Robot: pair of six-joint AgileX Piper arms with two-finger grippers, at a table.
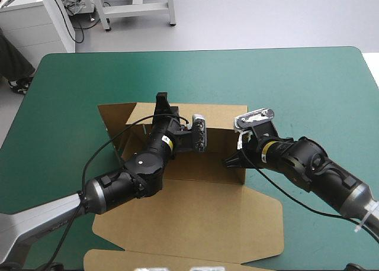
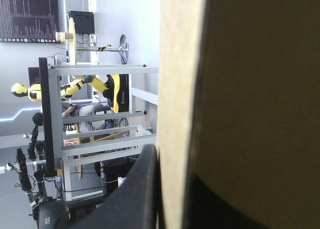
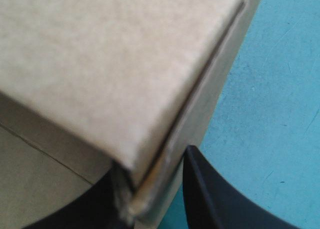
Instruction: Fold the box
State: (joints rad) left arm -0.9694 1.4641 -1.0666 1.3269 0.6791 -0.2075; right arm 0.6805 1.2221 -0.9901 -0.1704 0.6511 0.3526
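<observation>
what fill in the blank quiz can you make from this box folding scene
1. The brown cardboard box sits on a ___ table cover.
2. Its lid lies ___ on the table, toward the near edge.
3. The box corner nearest the table's right edge is between the fingers of the ___ hand.
4. The left hand is ___ on a raised wall.

Missing words: teal-green; flat; right; shut

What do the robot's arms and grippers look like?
The left arm and right arm are black jointed tubes, each with a yellow band near the wrist, turning silver-grey toward the base. The left gripper and right gripper each have two broad black fingers curved like fins.
</observation>
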